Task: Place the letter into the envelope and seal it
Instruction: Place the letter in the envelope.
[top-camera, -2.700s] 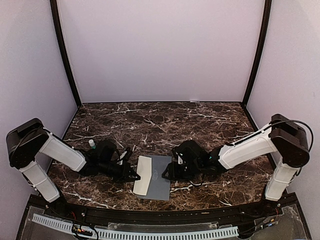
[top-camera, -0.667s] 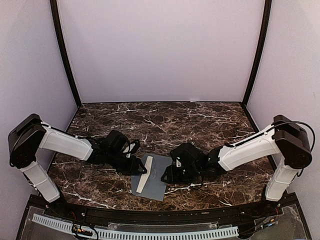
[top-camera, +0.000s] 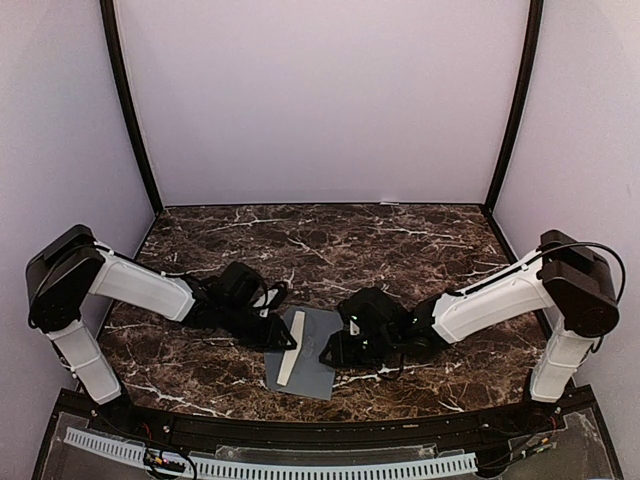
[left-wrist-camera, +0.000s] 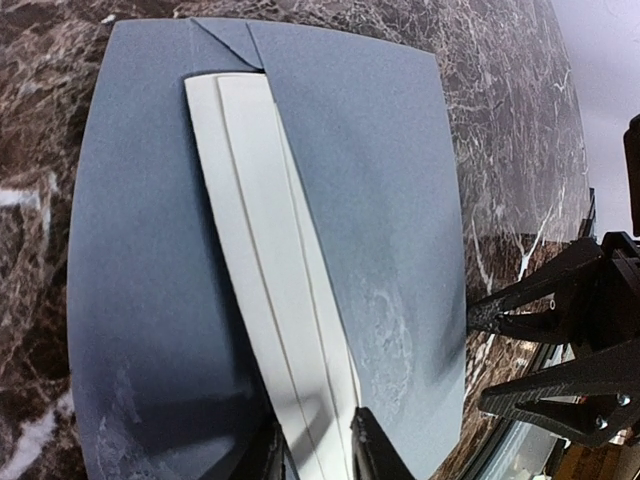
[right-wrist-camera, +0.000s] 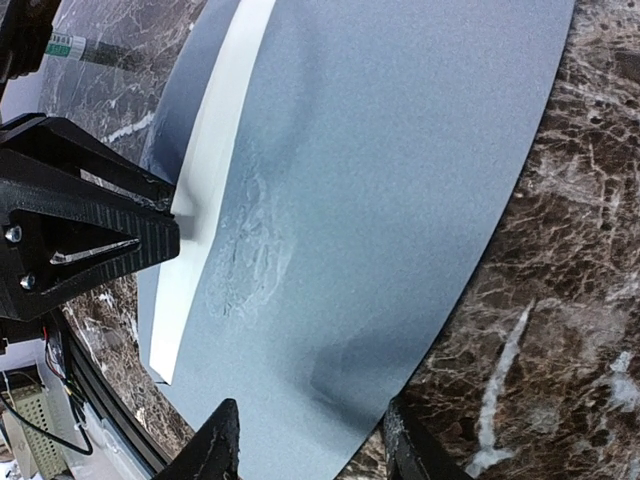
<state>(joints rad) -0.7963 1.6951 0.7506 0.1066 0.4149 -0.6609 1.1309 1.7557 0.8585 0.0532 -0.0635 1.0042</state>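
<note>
The grey-blue envelope lies flat on the marble table between the two arms. Most of the cream letter is inside it, and only a narrow strip shows along the left opening. My left gripper is low over the strip's middle. Its fingers stand a narrow gap apart at the strip's two edges, and whether they pinch it is unclear. My right gripper stands open over the envelope's right edge, nothing between its fingers.
A small white tube with a green label lies on the table beyond the left gripper. Dark marble stretches to the back wall. The black rail runs along the near edge.
The letter has slid rightward into the envelope, from half showing to a thin strip. The left gripper followed it right, and its fingers have moved slightly apart. The right gripper has barely moved.
</note>
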